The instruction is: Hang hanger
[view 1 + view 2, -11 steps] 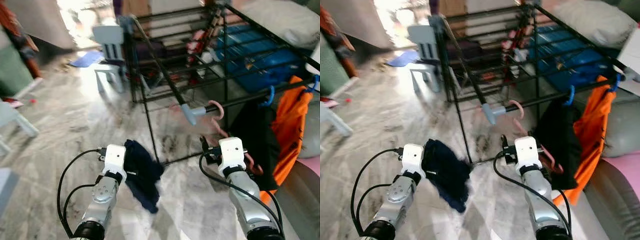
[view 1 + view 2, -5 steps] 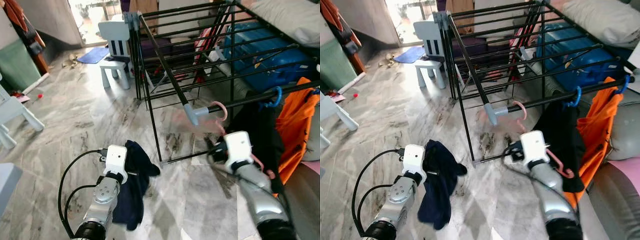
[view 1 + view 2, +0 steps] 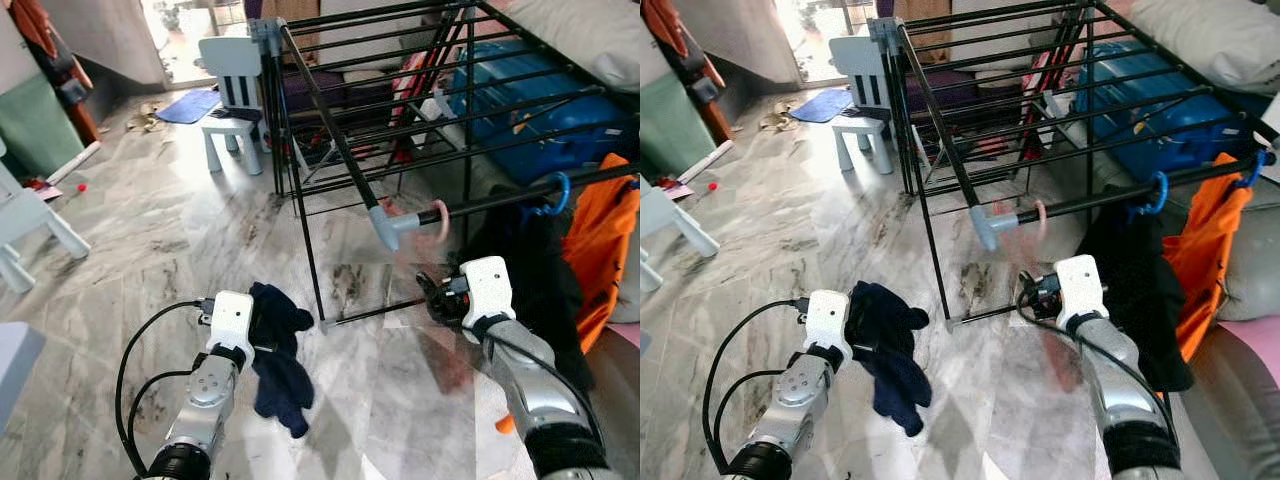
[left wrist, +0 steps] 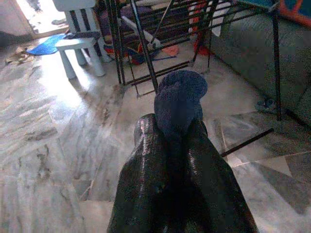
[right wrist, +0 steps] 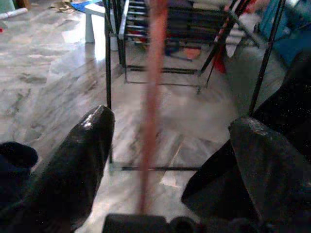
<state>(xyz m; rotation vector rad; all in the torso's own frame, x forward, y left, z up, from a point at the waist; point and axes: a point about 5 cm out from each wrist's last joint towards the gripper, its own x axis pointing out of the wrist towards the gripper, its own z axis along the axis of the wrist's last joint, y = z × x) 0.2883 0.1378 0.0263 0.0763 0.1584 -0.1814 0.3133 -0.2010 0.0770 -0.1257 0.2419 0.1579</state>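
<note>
The right gripper's point(image 3: 432, 296) fingers point(image 5: 80, 160) now gape wide around the swinging pink hanger point(image 3: 438, 218) hooked on the drying rack point(image 3: 330, 150), so hanging looks done, while the left gripper point(image 4: 177, 141) pinches a navy garment point(image 3: 280, 350).

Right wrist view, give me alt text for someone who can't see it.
The right gripper, fingers apart, has a blurred pink plastic hanger hanging between them, above grey marble floor. A black metal drying rack stands ahead.

Lived-in home, judging by marble-tiled floor point(image 3: 150, 250) and black clothes drying rack point(image 3: 400, 120). Child's small white chair point(image 3: 232, 100) beyond, plus blue doormat point(image 3: 188, 105) by a sunlit doorway.
</note>
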